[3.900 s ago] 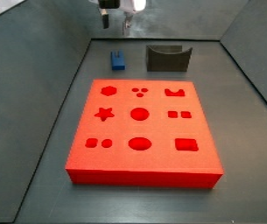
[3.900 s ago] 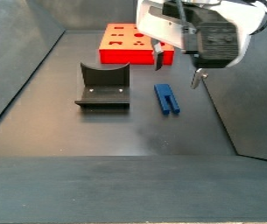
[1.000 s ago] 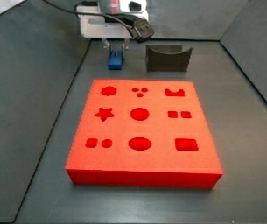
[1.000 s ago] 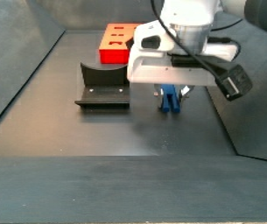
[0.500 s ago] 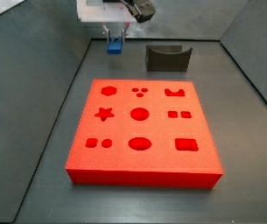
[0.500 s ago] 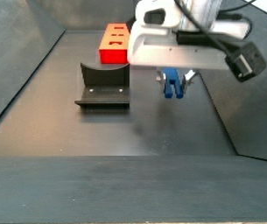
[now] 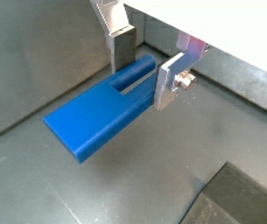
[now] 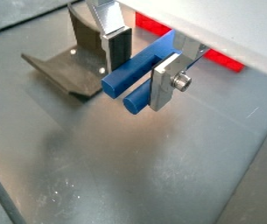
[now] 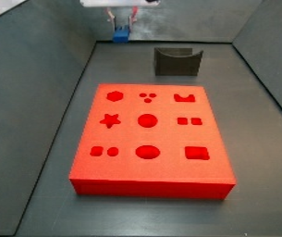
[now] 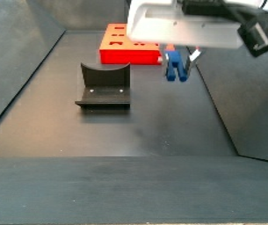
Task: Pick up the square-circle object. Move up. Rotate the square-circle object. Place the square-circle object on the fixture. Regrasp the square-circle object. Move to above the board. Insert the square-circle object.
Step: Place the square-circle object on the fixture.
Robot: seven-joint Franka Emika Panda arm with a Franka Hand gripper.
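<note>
Square-circle object [image 8: 138, 72] hangs clear of the floor, clamped between the gripper's [image 7: 137, 68] silver fingers [image 7: 166, 81], jaws closed onto its sides. Gripper [image 10: 178, 66] sits high, right of the fixture [image 10: 102, 87] in a side view, board [image 10: 126, 46] beyond. Judged step: move up, nearly complete. Next: rotate the piece, then carry it across and set it on the fixture.

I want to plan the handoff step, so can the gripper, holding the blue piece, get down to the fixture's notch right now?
Probably yes. The gripper, jaws shut on the square-circle object, hangs above the floor beside the fixture. The fixture's notch looks empty, and nothing stands between them in a side view.
</note>
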